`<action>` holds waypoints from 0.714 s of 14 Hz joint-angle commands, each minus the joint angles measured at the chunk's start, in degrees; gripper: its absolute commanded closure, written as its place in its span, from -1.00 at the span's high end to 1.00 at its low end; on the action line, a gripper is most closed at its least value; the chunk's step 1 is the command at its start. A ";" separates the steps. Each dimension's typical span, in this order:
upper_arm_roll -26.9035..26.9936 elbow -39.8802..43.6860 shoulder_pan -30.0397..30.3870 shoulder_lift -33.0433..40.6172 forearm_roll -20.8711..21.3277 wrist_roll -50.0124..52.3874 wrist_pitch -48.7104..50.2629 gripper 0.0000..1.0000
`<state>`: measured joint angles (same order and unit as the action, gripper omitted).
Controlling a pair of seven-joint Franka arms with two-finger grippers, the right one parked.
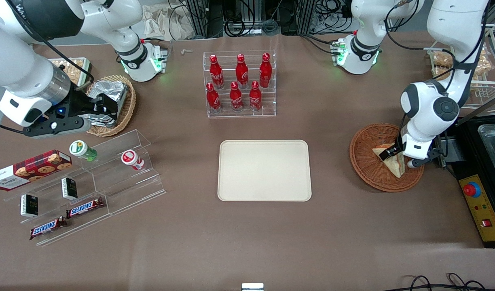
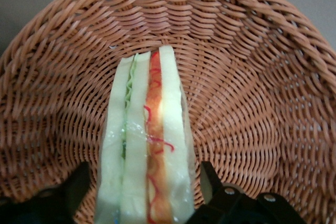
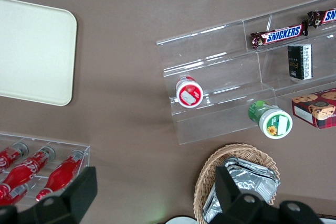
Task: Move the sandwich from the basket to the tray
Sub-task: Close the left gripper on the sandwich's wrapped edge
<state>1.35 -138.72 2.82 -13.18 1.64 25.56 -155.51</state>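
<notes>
The sandwich (image 1: pixel 393 165) is a pale bread wedge lying in the reddish-brown wicker basket (image 1: pixel 362 159) toward the working arm's end of the table. My left gripper (image 1: pixel 400 158) is down inside the basket, open, with one finger on each side of the sandwich. In the left wrist view the sandwich (image 2: pixel 147 145) stands on edge with its red, orange and green layers showing. The black fingers (image 2: pixel 79 184) flank it with small gaps, over the basket (image 2: pixel 252 77) weave. The cream tray (image 1: pixel 264 170) lies bare at the table's middle and also shows in the right wrist view (image 3: pixel 31 51).
A clear rack of red bottles (image 1: pixel 240 85) stands farther from the camera than the tray. Acrylic stepped shelves (image 1: pixel 89 178) with snacks and a tan basket of foil packets (image 1: pixel 110 105) lie toward the parked arm's end. A control box (image 1: pixel 480 206) sits beside the basket.
</notes>
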 commanded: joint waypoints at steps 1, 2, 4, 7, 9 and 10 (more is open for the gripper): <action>-0.38 0.03 -0.54 0.25 0.73 5.63 -2.34 -1.00; -0.47 0.38 -0.62 0.61 0.73 6.77 -2.08 -1.00; -0.47 0.47 -0.80 3.49 0.91 7.49 -0.77 -1.00; -0.56 4.66 -0.80 9.30 0.91 7.13 12.72 -1.00; -1.51 13.08 -0.89 10.54 1.00 6.78 27.37 -1.00; -2.83 18.96 -0.80 10.28 1.00 6.00 36.33 -1.00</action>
<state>0.42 -128.71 2.19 -3.57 1.71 30.58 -132.21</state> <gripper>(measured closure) 0.771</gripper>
